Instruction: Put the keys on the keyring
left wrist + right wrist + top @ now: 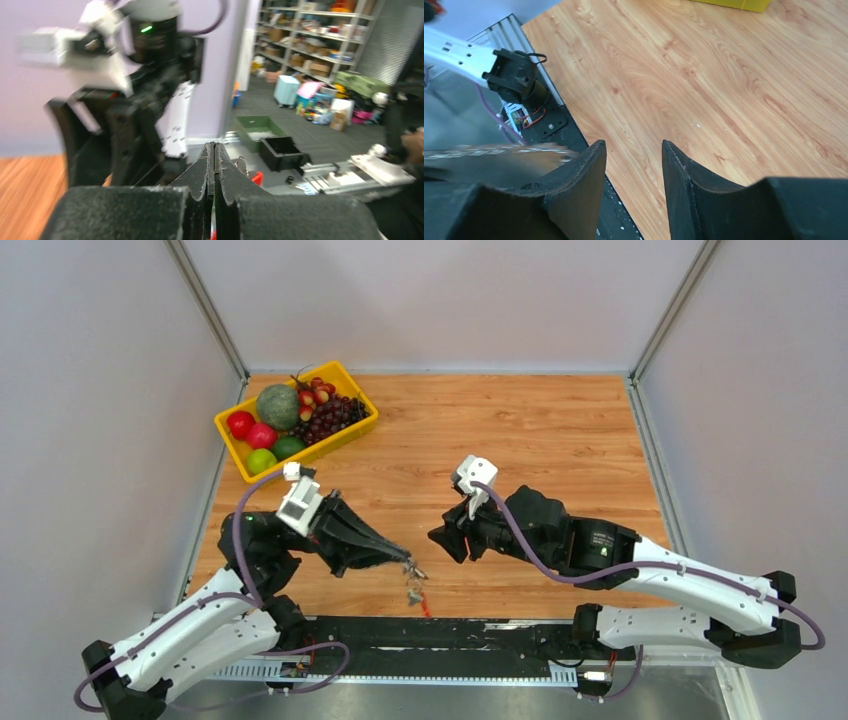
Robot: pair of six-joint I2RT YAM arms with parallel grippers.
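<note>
My left gripper [405, 562] is shut on the keyring [413, 583] and holds it high above the table's near edge. The metal bunch hangs below the tips, with the red tag [424, 605] lowest. In the left wrist view the jaws [214, 146] are pressed together; a bit of metal [241, 163] and the red tag [256, 177] peek out behind the right finger. I cannot tell a separate key apart from the bunch. My right gripper [440, 539] is open and empty, just right of the left gripper's tips. In its wrist view [633, 146] it shows only bare wood between the fingers.
A yellow tray [330, 445] of fruit stands at the back left. A black rail [440, 635] runs along the near table edge under the keyring. Grey walls close in the left, right and back sides.
</note>
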